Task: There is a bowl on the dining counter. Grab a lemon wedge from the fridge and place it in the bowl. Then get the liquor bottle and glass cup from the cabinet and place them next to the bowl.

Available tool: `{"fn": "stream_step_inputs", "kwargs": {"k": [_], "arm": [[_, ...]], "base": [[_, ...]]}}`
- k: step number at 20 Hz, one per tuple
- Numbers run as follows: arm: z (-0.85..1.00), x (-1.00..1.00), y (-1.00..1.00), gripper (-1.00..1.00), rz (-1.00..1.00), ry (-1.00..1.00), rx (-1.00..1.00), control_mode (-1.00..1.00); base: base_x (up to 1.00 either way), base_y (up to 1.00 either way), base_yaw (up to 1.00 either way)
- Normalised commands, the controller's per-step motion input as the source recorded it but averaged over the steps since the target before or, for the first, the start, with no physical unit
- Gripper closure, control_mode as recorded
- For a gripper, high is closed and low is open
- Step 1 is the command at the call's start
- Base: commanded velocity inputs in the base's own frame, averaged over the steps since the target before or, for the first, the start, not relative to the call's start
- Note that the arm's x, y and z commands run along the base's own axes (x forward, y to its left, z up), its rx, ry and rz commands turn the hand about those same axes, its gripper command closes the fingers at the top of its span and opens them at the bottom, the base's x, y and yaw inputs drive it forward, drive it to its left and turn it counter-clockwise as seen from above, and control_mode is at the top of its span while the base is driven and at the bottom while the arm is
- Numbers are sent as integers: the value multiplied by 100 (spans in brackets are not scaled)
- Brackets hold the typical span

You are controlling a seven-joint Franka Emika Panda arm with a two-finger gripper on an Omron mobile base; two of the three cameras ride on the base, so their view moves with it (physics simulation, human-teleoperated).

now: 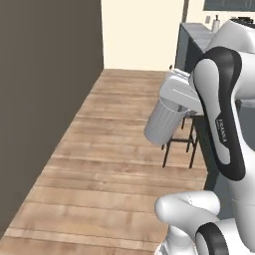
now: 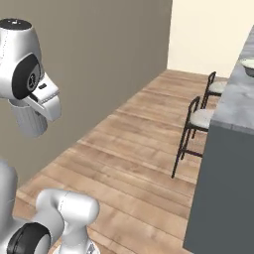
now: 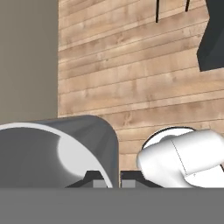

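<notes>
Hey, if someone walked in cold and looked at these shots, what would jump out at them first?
First, the grey glass cup carried in mid-air above the wooden floor, its rim pinched by the end effector in the hand view. Next, the dining counter at the right of the right base view, with the bowl on top and two dark stools alongside it.

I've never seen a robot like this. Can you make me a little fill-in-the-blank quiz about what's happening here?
1. The hand is shut on the wall of a grey ____.
2. The floor is laid in ____ planks.
3. Two black-legged ____ stand beside the counter.
Missing words: cup; wooden; stools.
</notes>
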Motion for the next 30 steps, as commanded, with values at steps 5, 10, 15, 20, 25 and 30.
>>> {"fn": "stream_step_inputs", "kwargs": {"k": [5, 10, 15, 20, 25, 30], "arm": [[0, 0, 0, 100, 0, 0, 0, 100], [0, 0, 0, 100, 0, 0, 0, 100], [0, 0, 0, 100, 0, 0, 0, 100], [0, 0, 0, 100, 0, 0, 0, 100], [0, 0, 0, 100, 0, 0, 0, 100], [0, 0, 0, 100, 0, 0, 0, 100]], "base": [[94, 63, -52], [94, 61, -53], [93, 51, -53], [92, 52, -53], [86, 50, -53], [78, 53, -53]]}}
